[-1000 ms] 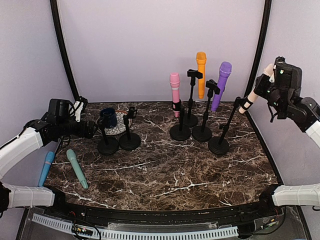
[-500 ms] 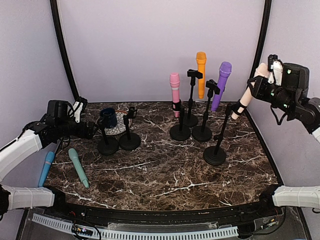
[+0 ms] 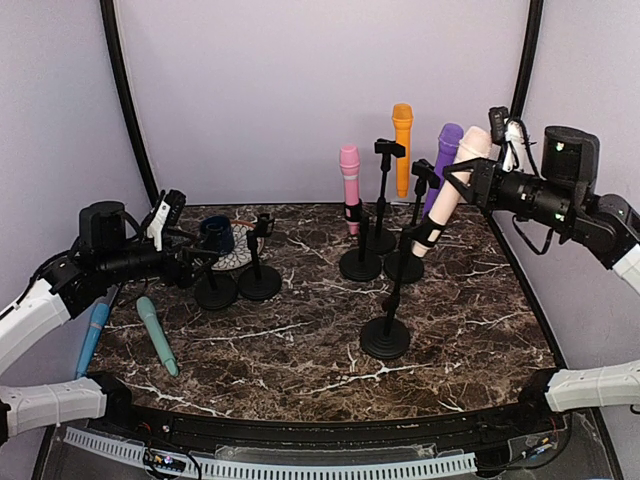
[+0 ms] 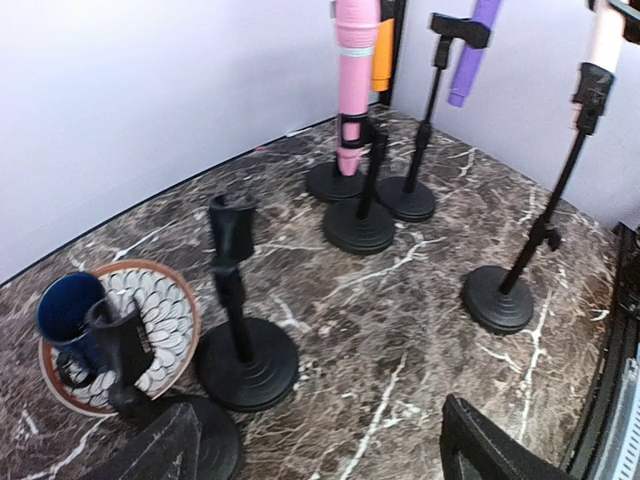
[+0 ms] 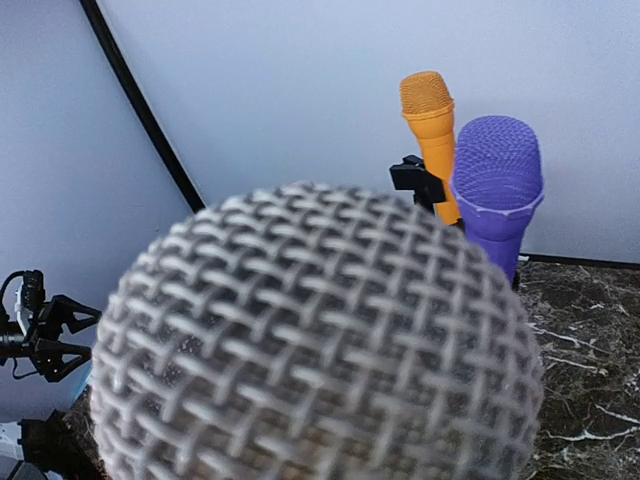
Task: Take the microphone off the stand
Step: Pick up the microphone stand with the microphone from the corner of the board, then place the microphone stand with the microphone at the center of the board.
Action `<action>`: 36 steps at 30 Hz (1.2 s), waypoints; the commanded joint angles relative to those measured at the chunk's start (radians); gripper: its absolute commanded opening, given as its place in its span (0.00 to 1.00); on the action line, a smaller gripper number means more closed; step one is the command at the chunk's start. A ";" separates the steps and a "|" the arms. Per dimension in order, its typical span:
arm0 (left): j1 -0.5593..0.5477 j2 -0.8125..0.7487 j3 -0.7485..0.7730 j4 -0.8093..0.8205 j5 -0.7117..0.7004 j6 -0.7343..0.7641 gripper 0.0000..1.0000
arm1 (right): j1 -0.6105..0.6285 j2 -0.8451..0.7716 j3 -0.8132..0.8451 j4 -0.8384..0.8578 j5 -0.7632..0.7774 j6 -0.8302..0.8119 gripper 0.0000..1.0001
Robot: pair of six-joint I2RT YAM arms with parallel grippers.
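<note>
Microphone (image 3: 450, 195) in right end effector (image 3: 478, 172); stand base (image 3: 386, 338) well inside table edges (image 3: 330, 408).

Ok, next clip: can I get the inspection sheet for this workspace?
surface: dark veined marble tabletop
job's things: pale microphone in its clip, its stand leaning; pink microphone, orange microphone, purple microphone upright behind
clutter: two empty stands, blue mug on patterned plate, teal microphone and blue microphone lying left
grippers: right gripper shut on the pale microphone's handle; left gripper open, holding nothing
cables: black lead looped under right arm
surroundings: lilac walls, black poles
</note>
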 commanded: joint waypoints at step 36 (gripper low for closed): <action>-0.484 0.424 -0.129 0.695 -0.148 -0.757 0.76 | 0.346 0.299 -0.028 0.679 0.223 -0.019 0.41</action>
